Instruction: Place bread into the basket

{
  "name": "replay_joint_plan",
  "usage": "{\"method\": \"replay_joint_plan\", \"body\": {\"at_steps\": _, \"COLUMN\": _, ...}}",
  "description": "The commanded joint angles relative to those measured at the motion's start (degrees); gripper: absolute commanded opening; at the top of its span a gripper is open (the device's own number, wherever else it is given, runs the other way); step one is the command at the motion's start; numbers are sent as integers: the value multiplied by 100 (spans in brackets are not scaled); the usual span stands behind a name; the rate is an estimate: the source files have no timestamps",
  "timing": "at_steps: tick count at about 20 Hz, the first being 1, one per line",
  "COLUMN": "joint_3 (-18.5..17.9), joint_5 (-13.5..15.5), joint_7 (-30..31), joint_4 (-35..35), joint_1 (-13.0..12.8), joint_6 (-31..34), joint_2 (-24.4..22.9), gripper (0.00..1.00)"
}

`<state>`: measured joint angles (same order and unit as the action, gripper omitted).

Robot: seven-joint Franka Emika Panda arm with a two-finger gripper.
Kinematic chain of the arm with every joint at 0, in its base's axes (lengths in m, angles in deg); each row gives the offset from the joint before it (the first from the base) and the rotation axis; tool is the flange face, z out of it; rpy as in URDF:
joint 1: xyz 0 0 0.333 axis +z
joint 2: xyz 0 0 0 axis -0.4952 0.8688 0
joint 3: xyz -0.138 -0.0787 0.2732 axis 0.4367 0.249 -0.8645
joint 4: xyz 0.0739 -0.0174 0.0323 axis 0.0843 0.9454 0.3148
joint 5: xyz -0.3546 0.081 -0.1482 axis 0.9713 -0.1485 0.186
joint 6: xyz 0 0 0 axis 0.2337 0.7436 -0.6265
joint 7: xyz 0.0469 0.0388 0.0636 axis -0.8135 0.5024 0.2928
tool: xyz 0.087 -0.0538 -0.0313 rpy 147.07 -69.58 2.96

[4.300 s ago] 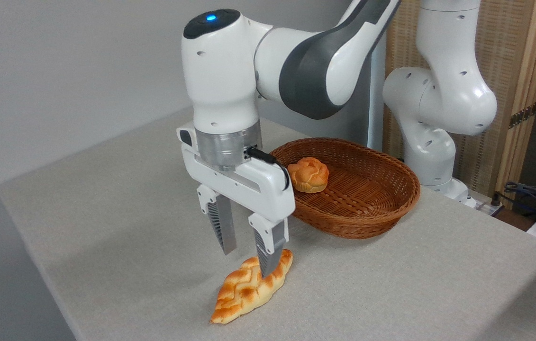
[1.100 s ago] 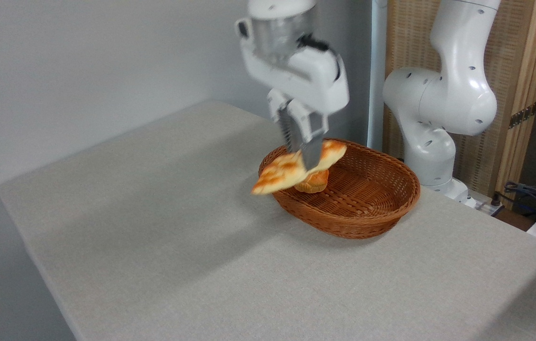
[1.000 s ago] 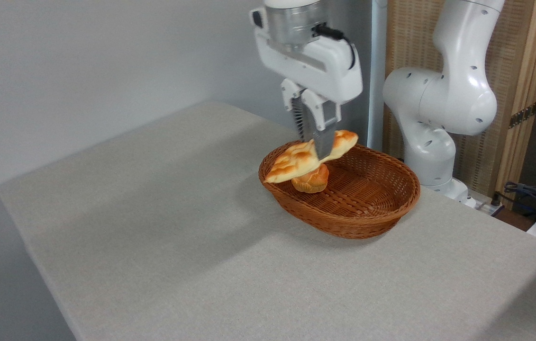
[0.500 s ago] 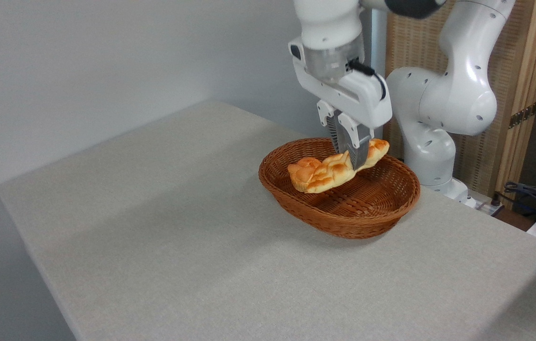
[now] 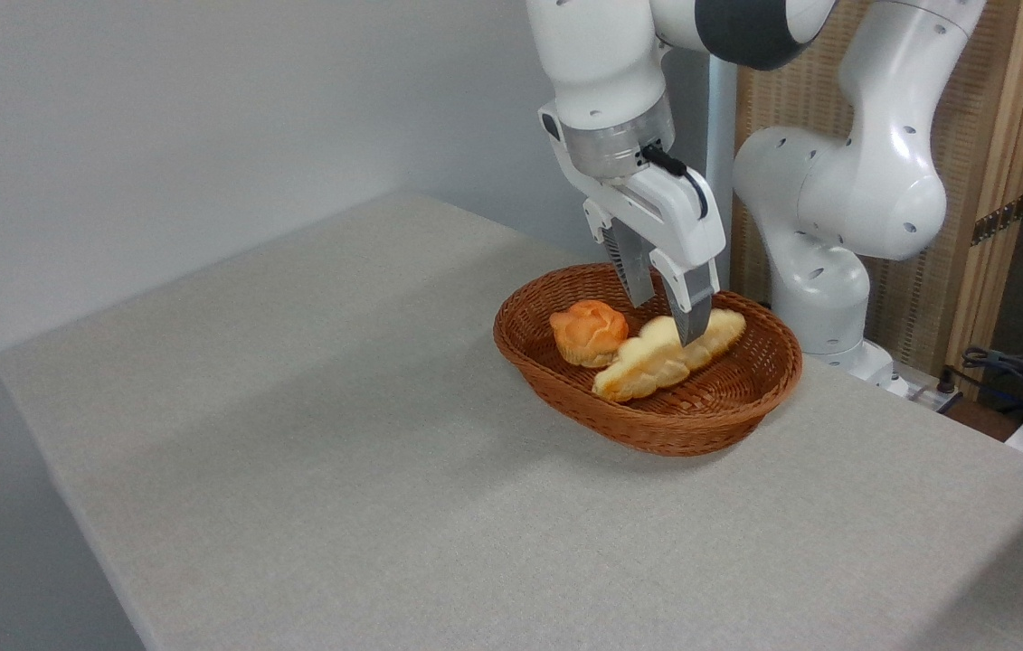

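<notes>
Now braided bread [image 5: 667,355] (pale, lumpy) in woven wicker basket [image 5: 701,427], ridged fingers [image 5: 690,303] spread, holding nothing

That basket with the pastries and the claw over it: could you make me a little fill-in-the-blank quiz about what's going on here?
1. The braided loaf lies inside the woven wicker ____.
2. The small round bun sits to the ____ of the loaf in the picture.
3. The gripper has its two fingers spread ____ above the loaf.
4. The basket stands on a grey ____.

Missing words: basket; left; open; table
</notes>
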<state>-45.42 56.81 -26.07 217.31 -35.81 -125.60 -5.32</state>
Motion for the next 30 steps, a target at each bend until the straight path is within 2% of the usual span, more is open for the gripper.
{"method": "replay_joint_plan", "body": {"at_steps": 1, "joint_3": -259, "joint_5": -106, "joint_7": 28, "joint_4": -30, "joint_1": -82, "joint_6": 8, "joint_2": 148, "gripper": 100}}
{"method": "replay_joint_plan", "body": {"at_steps": 5, "joint_3": -259, "joint_5": -132, "joint_7": -7, "joint_4": -144, "joint_1": -82, "joint_6": -89, "joint_2": 122, "gripper": 100}}
{"method": "replay_joint_plan", "body": {"at_steps": 8, "joint_3": -259, "joint_5": -273, "joint_7": -51, "joint_4": -564, "joint_1": -82, "joint_6": -177, "joint_2": 227, "gripper": 100}}
{"method": "replay_joint_plan", "body": {"at_steps": 11, "joint_3": -233, "joint_5": -177, "joint_7": -16, "joint_4": -1529, "joint_1": -82, "joint_6": -177, "joint_2": 910, "gripper": 100}}
{"method": "replay_joint_plan", "body": {"at_steps": 17, "joint_3": -250, "joint_5": 421, "joint_7": 28, "joint_4": -3973, "joint_1": -82, "joint_6": -177, "joint_2": 2668, "gripper": 100}}
{"method": "replay_joint_plan", "body": {"at_steps": 20, "joint_3": -216, "joint_5": 588, "joint_7": 54, "joint_4": -4722, "joint_1": -82, "joint_6": -177, "joint_2": 3276, "gripper": 100}}
{"method": "replay_joint_plan", "body": {"at_steps": 22, "joint_3": -154, "joint_5": 676, "joint_7": 308, "joint_4": -4899, "joint_1": -82, "joint_6": -186, "joint_2": 3452, "gripper": 100}}
{"method": "replay_joint_plan", "body": {"at_steps": 24, "joint_3": 196, "joint_5": 607, "joint_7": 642, "joint_4": -4943, "joint_1": -38, "joint_6": -186, "joint_2": 3558, "gripper": 100}}
{"method": "replay_joint_plan", "body": {"at_steps": 30, "joint_3": 452, "joint_5": 571, "joint_7": 774, "joint_4": -4934, "joint_1": 41, "joint_6": -177, "joint_2": 3629, "gripper": 100}}
